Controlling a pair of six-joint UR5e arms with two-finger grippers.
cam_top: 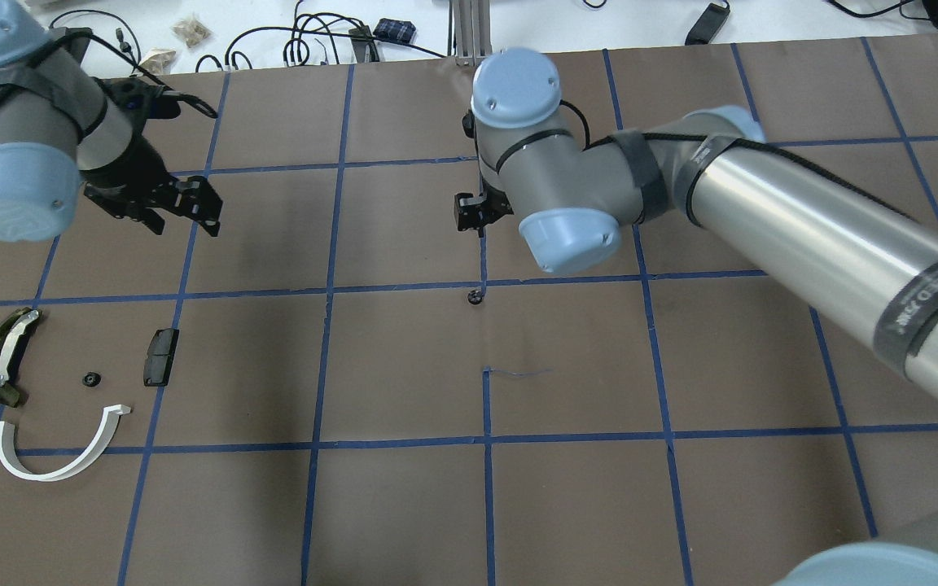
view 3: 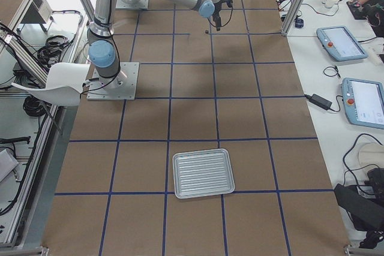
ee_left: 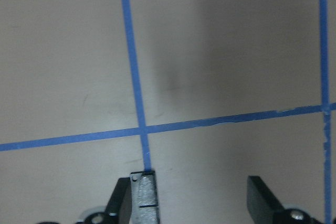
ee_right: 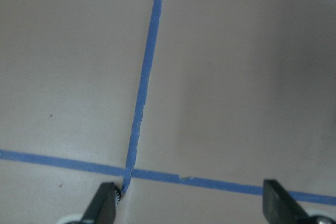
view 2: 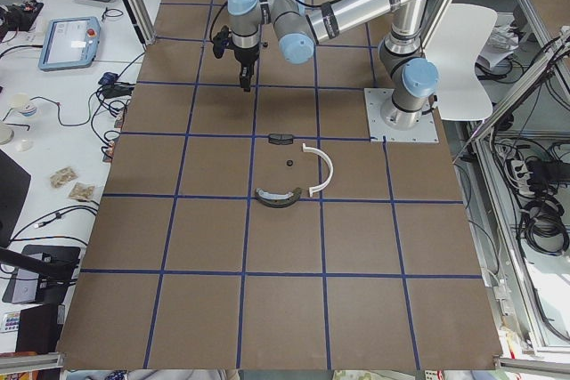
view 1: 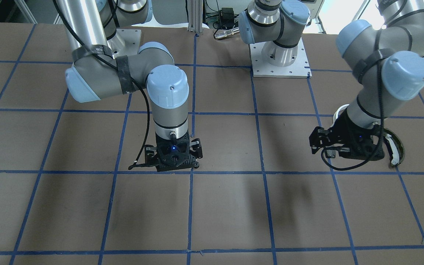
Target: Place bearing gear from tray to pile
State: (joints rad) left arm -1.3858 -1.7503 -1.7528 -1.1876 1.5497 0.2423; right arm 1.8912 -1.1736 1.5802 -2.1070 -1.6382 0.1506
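Observation:
A small black bearing gear (cam_top: 475,297) lies on the table at a blue line crossing, well apart from the pile. My right gripper (cam_top: 479,232) hangs open just over it. The right wrist view shows the gripper (ee_right: 191,203) with jaws wide apart and the gear's toothed edge (ee_right: 119,195) beside one finger. The gear also shows in the front view (view 1: 196,165). The pile holds a white half-ring (cam_top: 62,452), a black block (cam_top: 161,356), an olive curved piece (cam_top: 5,358) and a second small gear (cam_top: 92,378). My left gripper (cam_top: 184,218) is open and empty beyond the pile.
The metal tray (view 3: 203,173) lies at the table's right end and looks empty. Blue tape lines grid the brown table (cam_top: 404,505). Cables and small items lie along the far edge (cam_top: 306,41).

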